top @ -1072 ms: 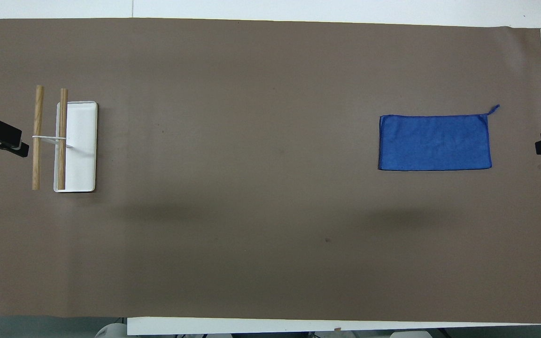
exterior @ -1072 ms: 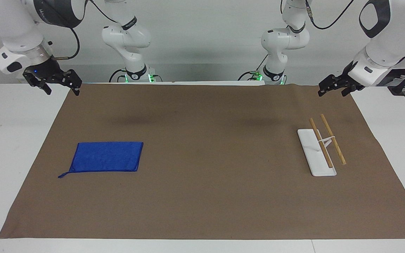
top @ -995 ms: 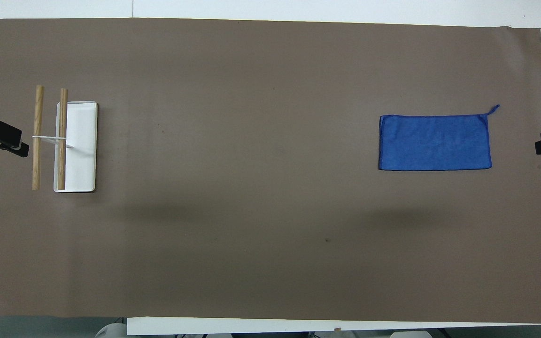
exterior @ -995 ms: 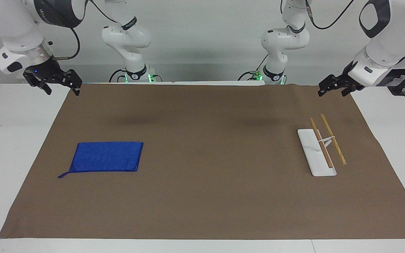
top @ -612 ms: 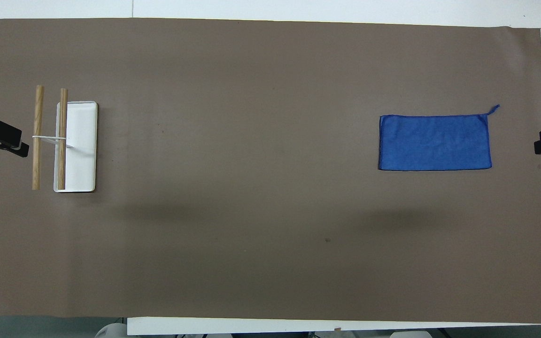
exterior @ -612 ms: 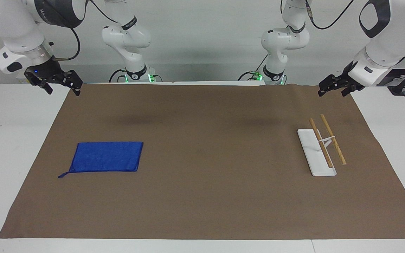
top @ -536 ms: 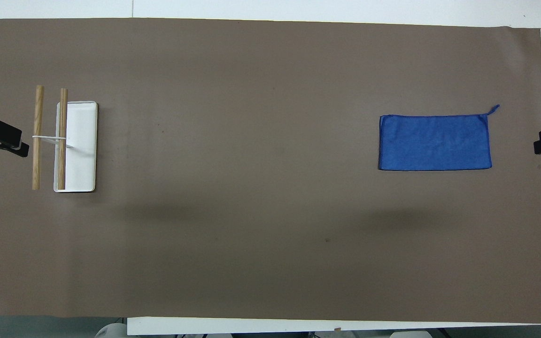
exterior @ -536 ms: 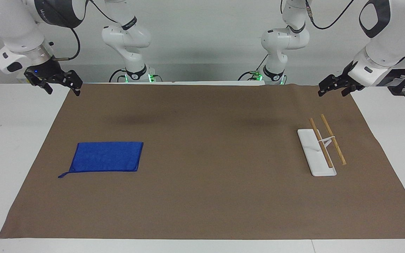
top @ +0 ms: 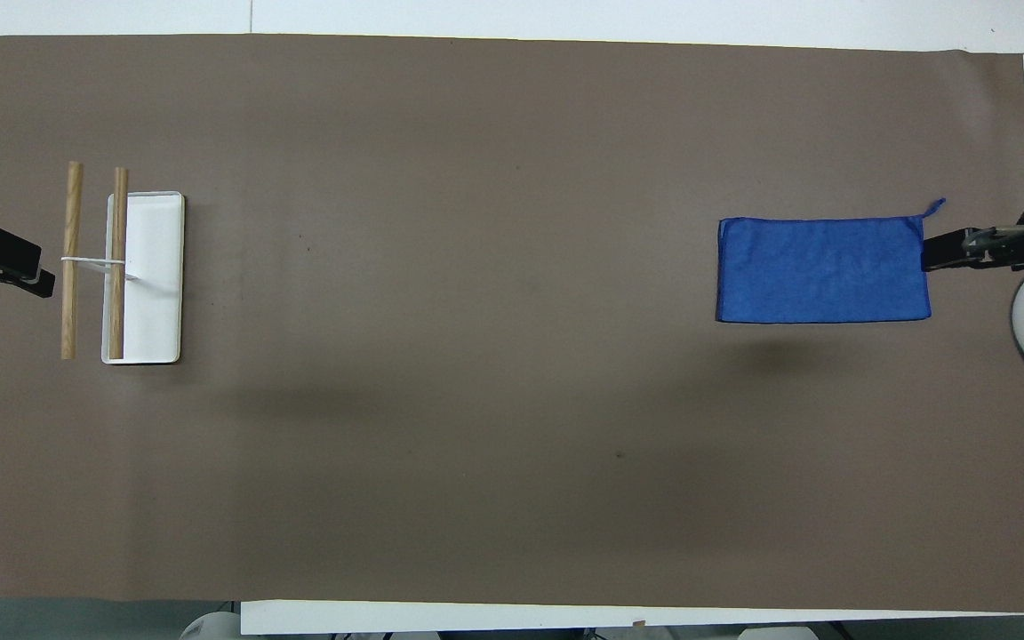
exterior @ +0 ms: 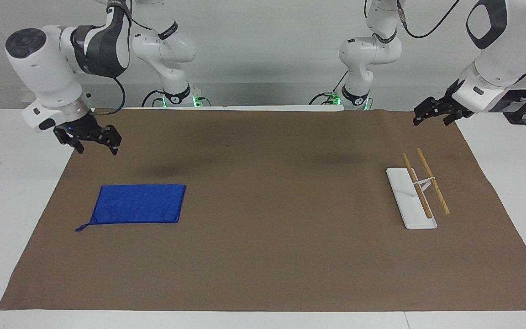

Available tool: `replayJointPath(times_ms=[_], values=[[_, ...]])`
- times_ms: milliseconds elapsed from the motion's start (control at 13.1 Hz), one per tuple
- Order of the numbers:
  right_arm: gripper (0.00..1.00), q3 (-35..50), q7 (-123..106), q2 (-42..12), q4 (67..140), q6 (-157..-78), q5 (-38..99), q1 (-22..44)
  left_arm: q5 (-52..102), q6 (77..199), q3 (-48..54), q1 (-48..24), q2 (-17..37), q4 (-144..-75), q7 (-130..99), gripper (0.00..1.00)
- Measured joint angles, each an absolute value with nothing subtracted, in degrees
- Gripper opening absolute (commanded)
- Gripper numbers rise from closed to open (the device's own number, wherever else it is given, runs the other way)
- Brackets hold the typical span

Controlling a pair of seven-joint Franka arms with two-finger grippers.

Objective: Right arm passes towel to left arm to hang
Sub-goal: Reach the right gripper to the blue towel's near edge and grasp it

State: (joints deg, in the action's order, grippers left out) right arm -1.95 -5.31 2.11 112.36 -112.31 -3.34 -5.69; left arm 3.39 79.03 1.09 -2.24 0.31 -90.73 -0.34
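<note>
Though above the towel (exterior: 137, 204), right end effector (exterior: 96, 145) spread, empty.

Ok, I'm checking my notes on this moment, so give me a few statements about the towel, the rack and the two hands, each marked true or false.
1. The towel lies flat on the brown mat. True.
2. The right hand grips the towel. False: it is in the air, holding nothing.
3. The rack carries the towel. False: its two wooden bars are bare.
4. The left hand waits above the mat's edge near the rack. True.
</note>
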Motion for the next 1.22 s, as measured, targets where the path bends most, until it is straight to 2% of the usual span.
replayJointPath(times_ms=[230, 459, 995, 1225], values=[[1.00, -2.19, -7.91, 0.50, 119.67, -123.20, -0.37, -5.70, 3.39, 79.03, 1.09, -2.24, 0.31, -90.73, -0.34, 1.00], [1.00, -2.54, -11.43, -3.47, 121.37, -129.79, 0.06, -5.78, 3.39, 79.03, 1.09, -2.24, 0.31, -90.73, -0.34, 1.00], [0.99, -2.93, -17.86, -10.66, 125.66, -142.40, 0.18, -8.89, 3.39, 79.03, 1.09, -2.24, 0.31, -90.73, -0.34, 1.00], [0.91, -2.89, -17.86, -11.16, 126.78, -143.42, 1.74, -8.90, 3.39, 79.03, 1.09, -2.24, 0.31, -90.73, -0.34, 1.00]])
